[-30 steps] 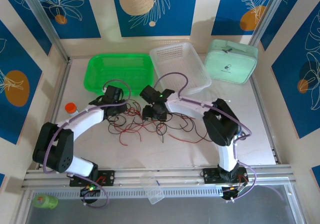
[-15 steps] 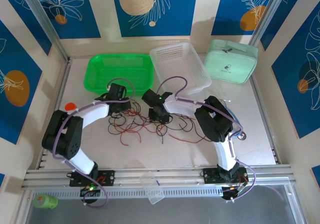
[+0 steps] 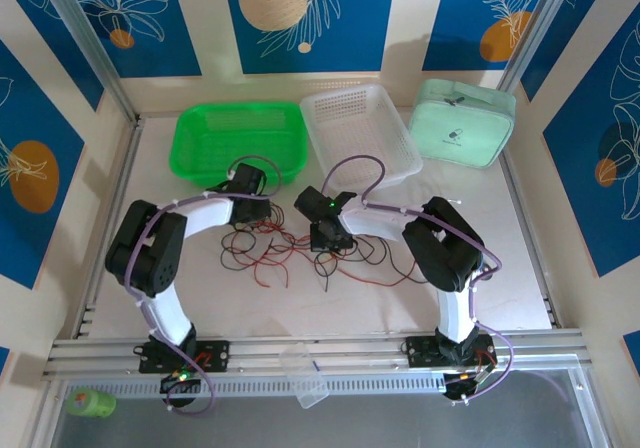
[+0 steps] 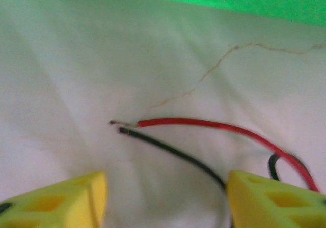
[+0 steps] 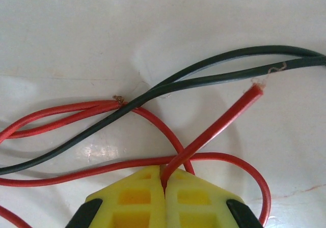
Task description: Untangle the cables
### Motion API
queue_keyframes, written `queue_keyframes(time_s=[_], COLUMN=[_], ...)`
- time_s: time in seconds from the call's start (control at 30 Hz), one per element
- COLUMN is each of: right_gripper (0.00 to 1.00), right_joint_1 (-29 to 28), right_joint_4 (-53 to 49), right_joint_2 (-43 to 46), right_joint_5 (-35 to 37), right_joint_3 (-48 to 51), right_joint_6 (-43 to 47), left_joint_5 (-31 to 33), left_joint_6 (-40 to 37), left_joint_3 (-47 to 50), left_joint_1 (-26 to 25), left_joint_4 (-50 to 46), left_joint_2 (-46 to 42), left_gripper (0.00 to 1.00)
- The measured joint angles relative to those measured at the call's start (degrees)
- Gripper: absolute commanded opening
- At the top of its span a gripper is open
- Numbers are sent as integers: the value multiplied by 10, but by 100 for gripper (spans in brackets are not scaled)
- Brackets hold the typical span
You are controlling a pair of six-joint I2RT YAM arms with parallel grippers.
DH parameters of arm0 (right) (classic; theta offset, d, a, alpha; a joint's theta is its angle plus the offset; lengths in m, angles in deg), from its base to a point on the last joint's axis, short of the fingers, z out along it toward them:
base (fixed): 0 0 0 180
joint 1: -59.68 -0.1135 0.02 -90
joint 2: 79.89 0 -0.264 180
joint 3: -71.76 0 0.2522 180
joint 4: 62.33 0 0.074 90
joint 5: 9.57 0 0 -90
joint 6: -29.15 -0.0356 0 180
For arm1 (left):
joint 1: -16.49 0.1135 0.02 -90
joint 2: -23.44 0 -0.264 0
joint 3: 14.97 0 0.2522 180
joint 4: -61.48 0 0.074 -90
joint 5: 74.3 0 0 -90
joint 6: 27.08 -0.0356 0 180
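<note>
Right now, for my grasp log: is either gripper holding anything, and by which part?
The right gripper is shut on a red cable, pinched a little back from its frayed free end. The left gripper is open, holding nothing.

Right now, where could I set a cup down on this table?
Two bare patches of table: the right side, below the mint pouch; and the near strip between the cables and the front rail. The middle, before the green basket, is crowded with cables.
</note>
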Motion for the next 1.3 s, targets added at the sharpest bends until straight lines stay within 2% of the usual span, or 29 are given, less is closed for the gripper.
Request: queue_keyframes(time_s=[0.07, 0.2, 0.33, 0.6, 0.77, 1.03, 1.1, 1.17, 1.3], right_gripper=[0, 0, 0, 0, 0, 1, 8, 20, 40], right_joint_1=[0, 5, 15, 28, 52, 74, 74, 74, 71], right_joint_4=[-1, -5, -23, -33, -53, -82, -85, -84, -85], right_joint_2=[1, 12, 21, 37, 49, 98, 114, 128, 153], right_joint_5=[2, 15, 36, 60, 88, 111, 111, 106, 97], right_joint_3=[0, 15, 28, 49, 65, 98, 101, 102, 102], right_joint_6=[5, 11, 12, 8, 3, 1, 4, 10, 24], left_joint_5=[25, 43, 67, 156, 204, 224, 223, 215, 169], left_joint_6=[1, 7, 9, 18, 19, 19, 18, 13, -3], left_joint_3=[-5, 10, 51, 74, 74, 74, 74, 76, 87], left_joint_1=[-5, -9, -11, -11, 0, 10, 10, 10, 8], left_joint_4=[-11, -11, -54, -171, -216, -238, -239, -236, -228], left_joint_2=[9, -5, -54, -177, -198, -217, -227, -238, -281], left_gripper=[21, 5, 1, 14, 18, 21, 26, 34, 49])
